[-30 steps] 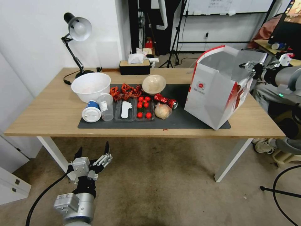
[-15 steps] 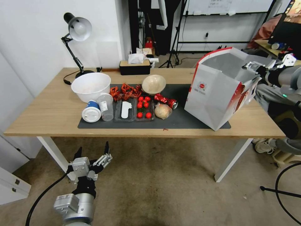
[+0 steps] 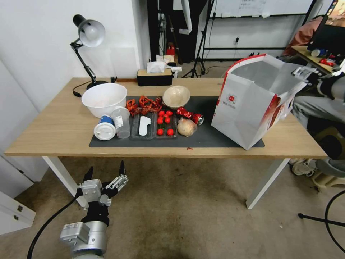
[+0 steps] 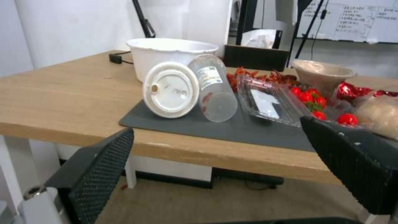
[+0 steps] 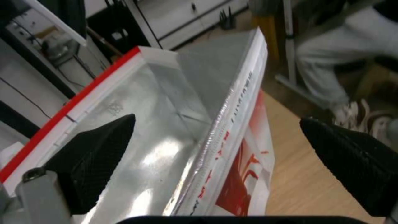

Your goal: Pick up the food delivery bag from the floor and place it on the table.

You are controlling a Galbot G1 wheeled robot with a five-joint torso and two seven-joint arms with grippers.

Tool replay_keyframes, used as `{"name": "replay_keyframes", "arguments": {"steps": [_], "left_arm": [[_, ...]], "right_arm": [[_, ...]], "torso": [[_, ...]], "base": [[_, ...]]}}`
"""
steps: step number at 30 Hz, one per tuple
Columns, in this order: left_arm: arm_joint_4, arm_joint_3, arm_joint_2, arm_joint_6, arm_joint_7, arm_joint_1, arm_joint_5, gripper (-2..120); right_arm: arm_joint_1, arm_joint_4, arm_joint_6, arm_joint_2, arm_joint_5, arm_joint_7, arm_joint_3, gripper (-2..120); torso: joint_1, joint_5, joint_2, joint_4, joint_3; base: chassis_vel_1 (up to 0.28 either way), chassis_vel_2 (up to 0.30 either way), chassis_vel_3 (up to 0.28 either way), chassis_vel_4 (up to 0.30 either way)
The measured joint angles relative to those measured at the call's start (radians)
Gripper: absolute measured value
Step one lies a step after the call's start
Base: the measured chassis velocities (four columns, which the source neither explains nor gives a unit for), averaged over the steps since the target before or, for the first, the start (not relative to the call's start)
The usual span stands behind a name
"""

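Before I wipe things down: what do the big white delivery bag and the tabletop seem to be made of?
The boxy white delivery bag with red trim looks like creased coated paper or thin plastic; its lining shines like silver foil. The wide light table shows matte wood grain, perhaps laminate, under a dull dark grey mat.

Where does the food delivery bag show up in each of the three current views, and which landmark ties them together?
Head view: food delivery bag stands at the table's right end, partly on the grey mat.
Left wrist view: not in it.
Right wrist view: its foil-lined open top sits between the open right gripper's fingers.
Shared landmark: the table.
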Motion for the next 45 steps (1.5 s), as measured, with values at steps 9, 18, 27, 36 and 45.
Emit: {"name": "replay_keyframes", "arguments": {"steps": [9,18,27,36,45], "left_arm": [[-0.001,-0.009,-0.005,-0.012,0.012,0.004,-0.008,100],[-0.017,-0.027,-0.031,-0.037,0.024,0.025,-0.010,100],[-0.017,-0.033,-0.056,-0.056,0.030,0.037,-0.006,100],[-0.012,-0.040,-0.057,-0.060,0.050,0.038,-0.007,100],[0.002,-0.039,-0.056,-0.057,0.069,0.029,-0.009,100]], "right_arm": [[-0.321,0.235,0.108,-0.019,-0.456,-0.245,0.097,100],[-0.559,0.294,0.330,0.024,-0.945,-0.598,0.081,100],[-0.768,0.263,0.548,0.066,-1.122,-0.714,0.092,100],[-0.982,0.150,0.769,0.174,-1.240,-0.802,0.106,100],[-1.152,0.073,0.913,0.297,-1.312,-0.855,0.087,100]], "torso": [[0.000,-0.0001,0.000,-0.0003,0.000],[0.000,0.0000,0.000,-0.0001,0.000],[0.000,0.0000,0.000,0.0000,0.000],[0.000,0.0002,0.000,0.0002,0.000],[0.000,0.0000,0.000,0.0000,0.000]], "base": [[0.000,0.000,0.000,0.000],[0.000,0.000,0.000,0.000],[0.000,0.000,0.000,0.000],[0.000,0.000,0.000,0.000],[0.000,0.000,0.000,0.000]]}}
